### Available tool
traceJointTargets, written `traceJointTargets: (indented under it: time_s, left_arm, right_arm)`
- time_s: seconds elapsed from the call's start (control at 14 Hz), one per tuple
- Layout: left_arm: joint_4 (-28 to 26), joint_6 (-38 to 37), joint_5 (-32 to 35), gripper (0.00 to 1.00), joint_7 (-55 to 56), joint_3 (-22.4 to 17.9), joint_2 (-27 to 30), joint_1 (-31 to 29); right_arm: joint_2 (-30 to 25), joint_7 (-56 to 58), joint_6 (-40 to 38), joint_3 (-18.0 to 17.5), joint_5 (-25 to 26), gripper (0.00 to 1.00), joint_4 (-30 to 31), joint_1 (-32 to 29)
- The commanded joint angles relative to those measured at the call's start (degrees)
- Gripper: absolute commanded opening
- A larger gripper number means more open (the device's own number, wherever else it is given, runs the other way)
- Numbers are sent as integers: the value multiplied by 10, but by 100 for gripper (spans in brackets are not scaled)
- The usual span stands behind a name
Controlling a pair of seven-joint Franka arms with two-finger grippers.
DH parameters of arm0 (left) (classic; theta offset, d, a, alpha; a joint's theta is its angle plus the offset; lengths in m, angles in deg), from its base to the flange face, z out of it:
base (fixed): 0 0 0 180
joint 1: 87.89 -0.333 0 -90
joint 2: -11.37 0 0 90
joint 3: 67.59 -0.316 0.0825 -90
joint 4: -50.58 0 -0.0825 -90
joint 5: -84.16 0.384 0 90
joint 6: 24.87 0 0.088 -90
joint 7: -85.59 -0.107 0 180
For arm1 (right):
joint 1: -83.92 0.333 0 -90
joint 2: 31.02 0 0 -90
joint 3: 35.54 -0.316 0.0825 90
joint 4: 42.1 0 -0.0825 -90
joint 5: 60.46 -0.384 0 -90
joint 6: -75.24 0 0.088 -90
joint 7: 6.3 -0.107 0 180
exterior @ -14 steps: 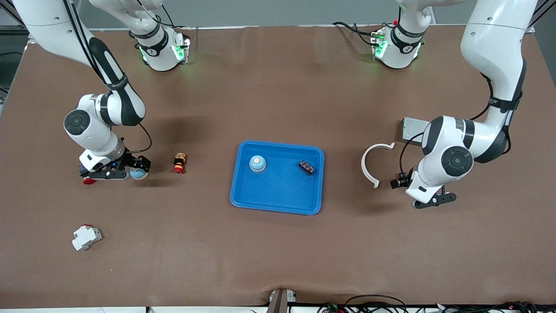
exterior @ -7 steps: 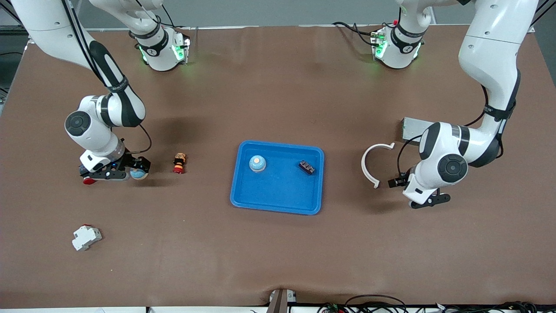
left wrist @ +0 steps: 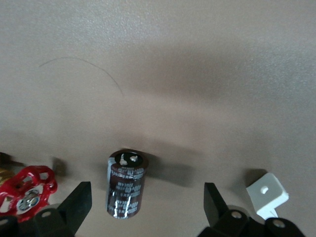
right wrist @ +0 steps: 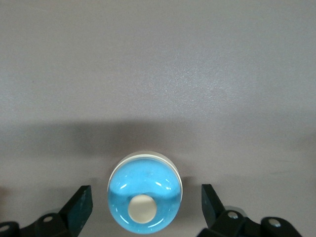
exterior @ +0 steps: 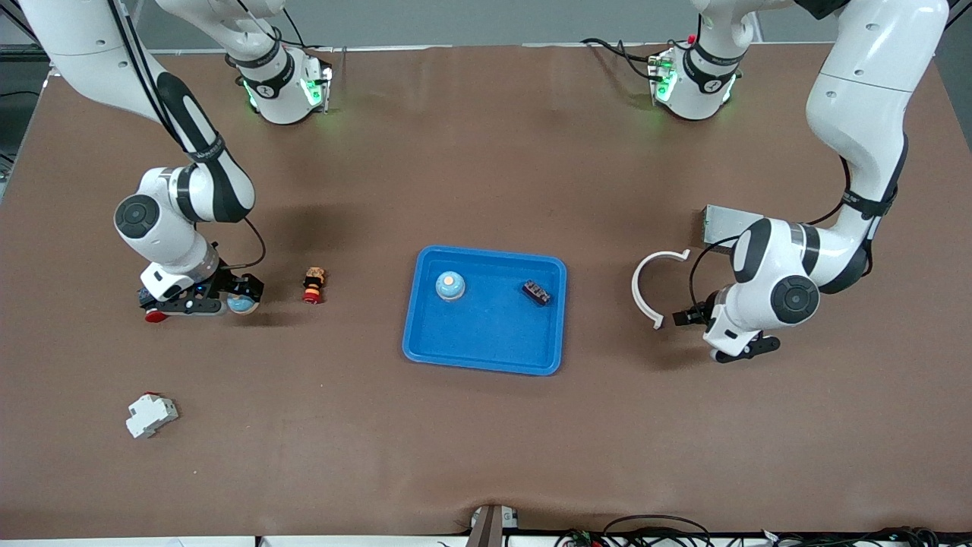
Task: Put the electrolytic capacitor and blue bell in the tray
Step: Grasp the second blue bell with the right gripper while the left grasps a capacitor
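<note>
The bright-blue tray (exterior: 486, 346) lies mid-table and holds a light-blue bell (exterior: 449, 286) and a small dark block (exterior: 536, 292). Toward the right arm's end, my right gripper (exterior: 240, 298) is low and open. In the right wrist view it (right wrist: 145, 205) stands with a finger on each side of a second blue bell (right wrist: 144, 192), with gaps; that bell also shows in the front view (exterior: 243, 306). My left gripper (exterior: 733, 346) is open and low. In the left wrist view it (left wrist: 145, 212) straddles the dark electrolytic capacitor (left wrist: 126, 190), which lies on the table and is hidden in the front view.
A white curved bracket (exterior: 645, 289) lies beside the left gripper; its end shows in the left wrist view (left wrist: 266, 194). A red handwheel (left wrist: 28, 186) lies beside the capacitor. A grey box (exterior: 721, 224), a small orange-red part (exterior: 314, 285), a white breaker (exterior: 150, 415) and a red piece (exterior: 156, 315) lie about.
The left arm has shifted a little toward the tray, its gripper still low. The right arm and the blue bell have not moved.
</note>
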Motion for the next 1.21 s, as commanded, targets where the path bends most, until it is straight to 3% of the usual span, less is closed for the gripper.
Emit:
traceJointTargets:
  time_s: [0.0, 0.07, 0.29, 0.5, 0.71, 1.14]
  left_arm:
    - [-7, 7, -10, 100, -13, 9, 0, -13]
    - [-7, 7, -10, 100, -13, 9, 0, -13]
    - [-8, 7, -10, 100, -13, 8, -2, -13]
    - [-8, 7, -10, 41, -13, 9, -2, -17]
    - [-4, 6, -11, 2, -4, 9, 4, -18]
    - [63, -83, -31, 0, 1, 24, 23, -25]
  right_arm:
    - [-4, 5, 7, -11, 0, 49, 6, -13]
    - [-4, 5, 7, -11, 0, 1, 6, -12]
    - [-4, -2, 7, -12, -1, 0, 4, -10]
    - [-4, -2, 6, -12, -1, 0, 4, -10]
    - [-10, -8, -2, -15, -1, 0, -3, -8]
    - [-35, -78, -178, -50, -1, 0, -94, 9]
